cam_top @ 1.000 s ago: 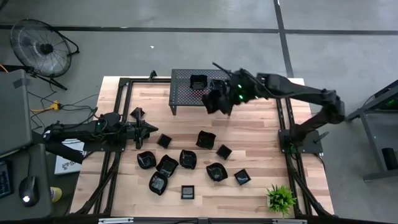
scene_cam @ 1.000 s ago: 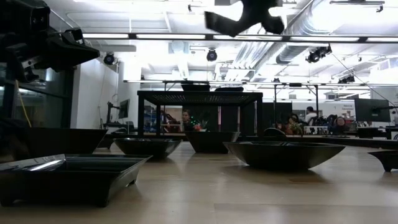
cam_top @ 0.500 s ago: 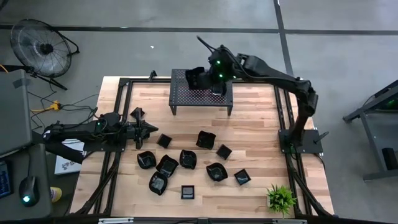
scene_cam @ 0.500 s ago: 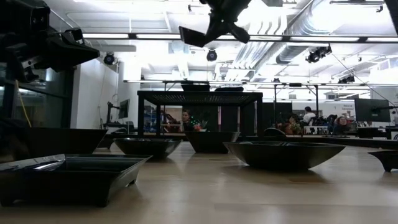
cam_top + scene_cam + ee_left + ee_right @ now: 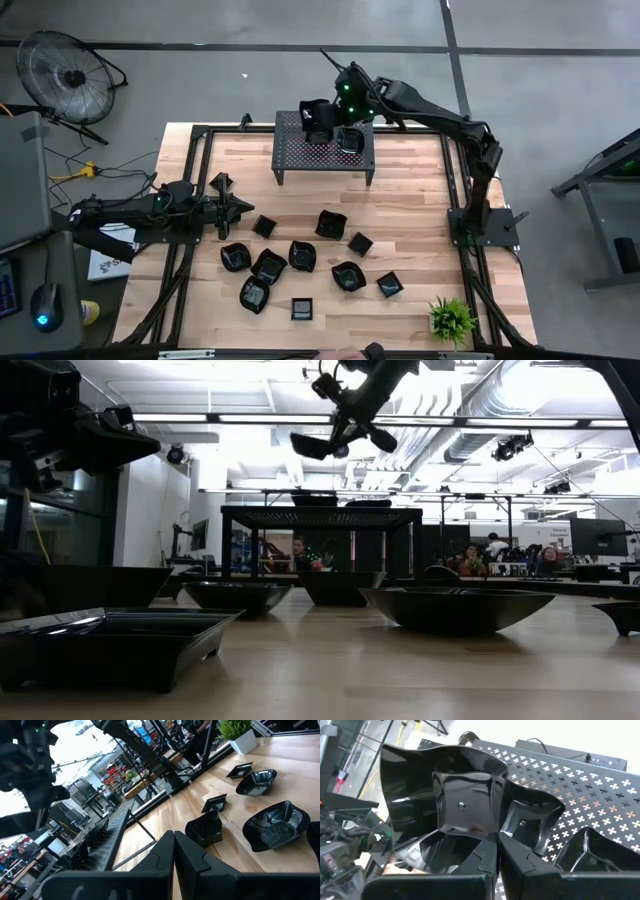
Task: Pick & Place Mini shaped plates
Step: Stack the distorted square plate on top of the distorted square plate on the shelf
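Observation:
My right gripper (image 5: 497, 852) is shut on a glossy black mini plate (image 5: 462, 805) and hangs over the far left part of the black perforated stand (image 5: 300, 155). In the low view the held plate (image 5: 312, 445) sits high above the stand top (image 5: 320, 513). Two more plates (image 5: 527, 825) (image 5: 590, 852) rest bottom down on the stand. Several plates (image 5: 300, 255) lie on the wooden table. My left gripper (image 5: 235, 207) is shut and waits level at the table's left side. My right gripper pinches the plate's rim (image 5: 482, 840) between its two fingers, at the edge nearest the wrist. The fingers slant down from the table's right. The plate is lifted clear above the stand and tilted, with its hollow side facing the wrist camera.
A small potted plant (image 5: 452, 318) stands at the near right corner. The table's black frame rails (image 5: 190, 160) run along its edges. Bare wood lies between the stand and the plates on the table.
My right gripper has carried the plate from above the stand's near right edge toward the table's far edge and left, staying at much the same height, and has rolled a little. It stays shut on the plate. The plates on the table and stand have not moved.

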